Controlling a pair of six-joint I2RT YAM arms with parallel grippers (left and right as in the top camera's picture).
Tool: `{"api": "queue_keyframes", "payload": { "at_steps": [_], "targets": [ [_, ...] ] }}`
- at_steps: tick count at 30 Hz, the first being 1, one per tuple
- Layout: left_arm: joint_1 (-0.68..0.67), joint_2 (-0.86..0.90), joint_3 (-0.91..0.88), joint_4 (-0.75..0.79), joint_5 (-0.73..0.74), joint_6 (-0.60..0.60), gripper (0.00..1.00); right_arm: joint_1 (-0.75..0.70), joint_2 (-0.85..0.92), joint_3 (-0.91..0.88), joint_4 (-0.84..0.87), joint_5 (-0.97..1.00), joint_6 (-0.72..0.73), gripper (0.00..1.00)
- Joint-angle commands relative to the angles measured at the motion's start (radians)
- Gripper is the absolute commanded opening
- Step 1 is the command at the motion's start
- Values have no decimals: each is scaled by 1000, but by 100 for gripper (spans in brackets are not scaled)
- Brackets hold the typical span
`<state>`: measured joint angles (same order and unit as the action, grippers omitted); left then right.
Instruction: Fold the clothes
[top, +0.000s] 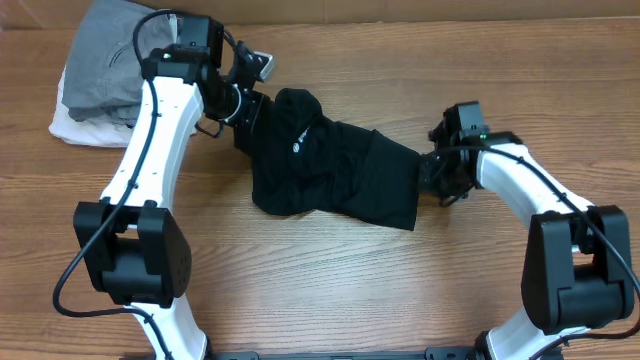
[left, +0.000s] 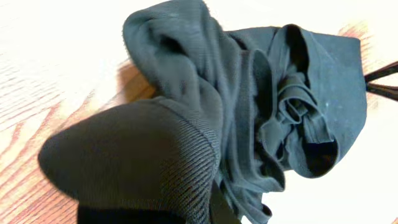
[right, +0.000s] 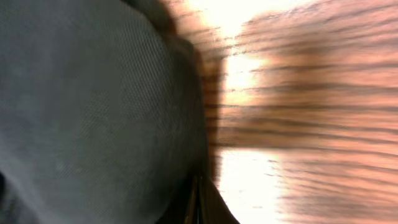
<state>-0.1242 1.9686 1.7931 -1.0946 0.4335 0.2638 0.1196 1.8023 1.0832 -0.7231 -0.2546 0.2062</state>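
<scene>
So here's the setup: the black shirt (top: 325, 165) lies crumpled and stretched lengthwise on the wooden desk (top: 400, 290), just to the right of the pile of folded garments (top: 100, 60) (grey on top, white under it). Nothing's folded yet as far as I can tell. It's a lumpy strip with the little white logo facing up.

The left end effector (top: 240, 108) sits at the shirt end nearest the pile. It's clamped fully closed, and from its wrist view the ribbed fabric (left: 249, 112) bunches up right against the camera, so I'd say it has a pinch of that end. The cloth rises toward it in the overhead view too.

The right end effector (top: 432, 170) is at the shirt end farthest from the pile. It's also closed all the way, and its wrist view is mostly dark weave (right: 93, 106) with blurry desk (right: 311, 124) beside it. The fingers themselves aren't really visible, but the corner of the shirt runs straight into it, so it reads like a grip on that edge.

My guess at why they're set up like this: one arm per end lets them pull the shirt taut and flatten it before any real fold. The risk is that each one only has a single layer, and then the bunched middle won't spread.
</scene>
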Motion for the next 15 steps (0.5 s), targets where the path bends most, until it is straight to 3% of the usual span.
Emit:
{"api": "queue_keyframes", "payload": {
  "at_steps": [1,15],
  "targets": [
    [-43,-22,23,2,4,-7,4,3,-5,-37,38,-63,8,4],
    [-52,-22,23,7,-34,-35,4,-65,-64,167,-154,-117,-18,4]
  ]
}}
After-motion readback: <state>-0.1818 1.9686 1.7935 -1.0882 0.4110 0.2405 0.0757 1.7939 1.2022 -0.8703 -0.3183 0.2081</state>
